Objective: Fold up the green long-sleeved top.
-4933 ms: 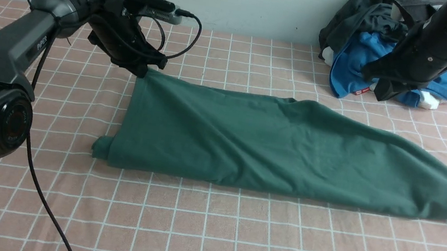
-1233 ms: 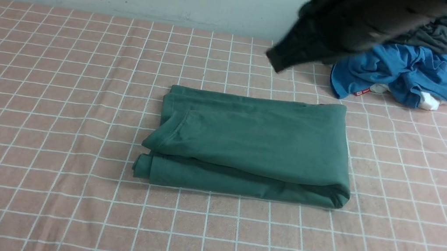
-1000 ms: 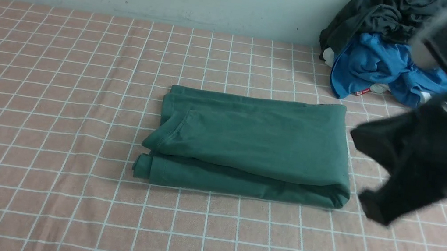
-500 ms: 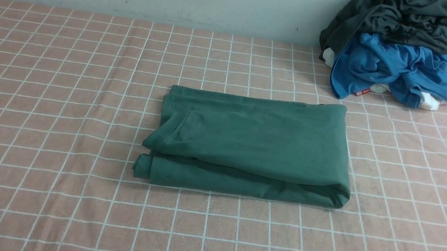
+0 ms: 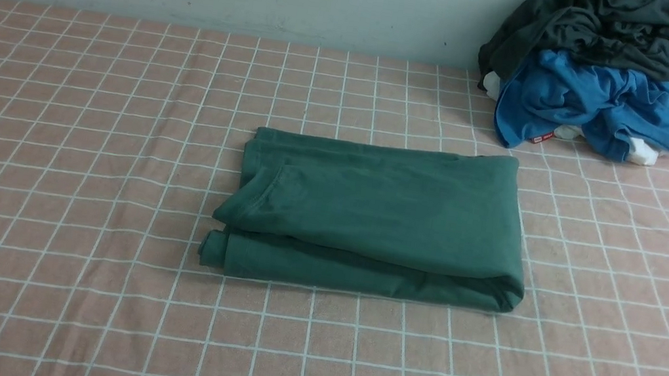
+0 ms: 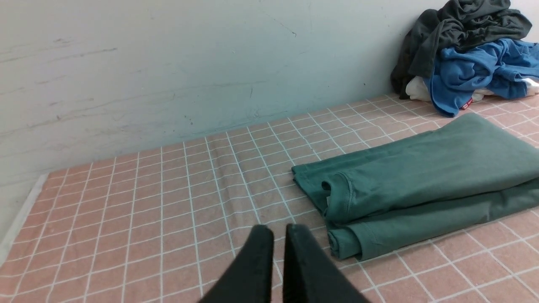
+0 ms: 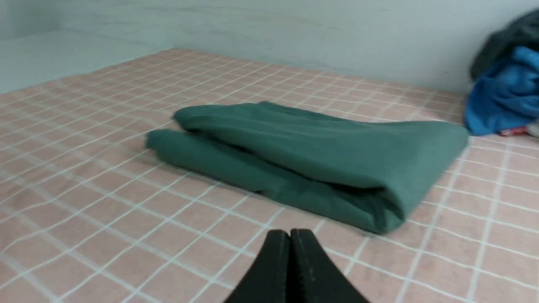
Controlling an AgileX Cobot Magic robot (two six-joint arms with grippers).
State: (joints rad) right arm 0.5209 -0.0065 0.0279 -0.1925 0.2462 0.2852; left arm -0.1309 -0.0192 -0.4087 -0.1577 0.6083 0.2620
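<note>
Since the long spread, we see the dark green cotton long-sleeved top (image 5: pixel 373 217) folded compactly at table (image 5: pixel 60 293) centre; both pincers, left (image 6: pixel 273 235) and right (image 7: pixel 289 240), hang closed, empty, toward six o'clock, likely finished.

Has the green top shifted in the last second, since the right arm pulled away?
No. The green top keeps the same grid lines of the tablecloth, short of the clothes pile.
</note>
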